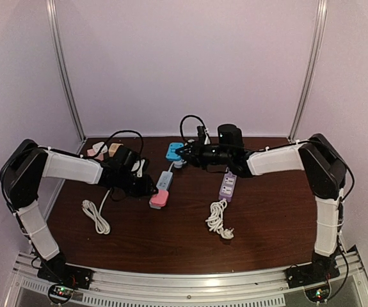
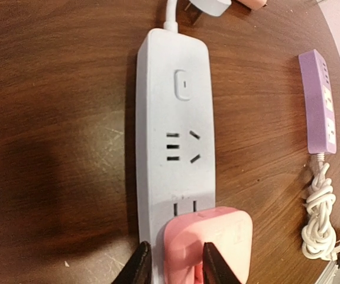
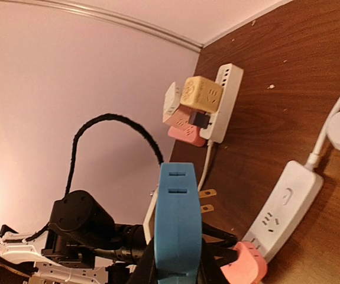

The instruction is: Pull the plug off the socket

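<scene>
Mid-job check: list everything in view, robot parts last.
table: one, dark brown, under everything
power strip: one, pale blue-white, left of centre
pink plug: one, pink, in that strip's near end
blue adapter: one, blue, far middle of table
purple power strip: one, purple, right of centre
white cords: three, white, one coiled by the purple strip, one at left, one from the far end of the middle strip
adapter cluster: one, tan, pink and white, far left
left gripper: one, black, fingers at the pink plug
right gripper: one, black, shut on the blue adapter
</scene>
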Action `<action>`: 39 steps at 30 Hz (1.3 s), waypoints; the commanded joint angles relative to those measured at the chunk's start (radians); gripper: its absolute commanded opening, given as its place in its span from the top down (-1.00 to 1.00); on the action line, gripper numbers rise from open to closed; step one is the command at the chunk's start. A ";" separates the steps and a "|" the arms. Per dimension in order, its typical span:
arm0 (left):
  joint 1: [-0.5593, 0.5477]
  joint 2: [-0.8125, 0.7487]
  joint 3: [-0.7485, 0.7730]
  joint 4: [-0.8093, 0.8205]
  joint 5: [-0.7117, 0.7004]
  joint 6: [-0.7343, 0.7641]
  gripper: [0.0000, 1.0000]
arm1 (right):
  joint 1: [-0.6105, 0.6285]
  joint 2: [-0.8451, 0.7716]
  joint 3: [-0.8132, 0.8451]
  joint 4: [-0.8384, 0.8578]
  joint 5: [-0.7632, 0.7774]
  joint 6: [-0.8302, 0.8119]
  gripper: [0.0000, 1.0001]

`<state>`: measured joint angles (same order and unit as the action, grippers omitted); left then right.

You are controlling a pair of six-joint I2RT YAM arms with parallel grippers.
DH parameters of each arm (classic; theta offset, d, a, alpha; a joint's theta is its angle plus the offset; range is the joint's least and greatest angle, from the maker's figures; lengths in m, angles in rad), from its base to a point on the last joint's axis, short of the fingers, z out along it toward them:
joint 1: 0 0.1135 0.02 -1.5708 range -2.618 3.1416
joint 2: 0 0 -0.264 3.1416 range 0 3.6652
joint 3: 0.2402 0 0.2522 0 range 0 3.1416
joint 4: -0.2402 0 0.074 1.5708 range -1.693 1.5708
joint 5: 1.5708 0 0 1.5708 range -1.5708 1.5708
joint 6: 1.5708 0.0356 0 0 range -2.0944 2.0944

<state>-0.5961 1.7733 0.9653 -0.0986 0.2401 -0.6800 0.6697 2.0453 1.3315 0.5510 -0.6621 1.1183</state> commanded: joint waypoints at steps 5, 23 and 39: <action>0.014 0.043 0.111 -0.241 -0.050 0.069 0.29 | -0.104 -0.229 0.015 -0.673 0.290 -0.411 1.00; 0.015 0.018 0.283 -0.366 -0.051 0.140 0.16 | -0.229 -0.074 0.323 -1.504 1.116 -0.749 1.00; 0.015 -0.003 0.282 -0.374 -0.050 0.138 0.15 | -0.253 0.088 0.359 -1.513 1.134 -0.796 0.82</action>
<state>-0.5888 1.8004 1.2251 -0.4767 0.1978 -0.5541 0.4202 2.1162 1.6691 -0.9604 0.4500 0.3355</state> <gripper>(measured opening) 0.424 0.176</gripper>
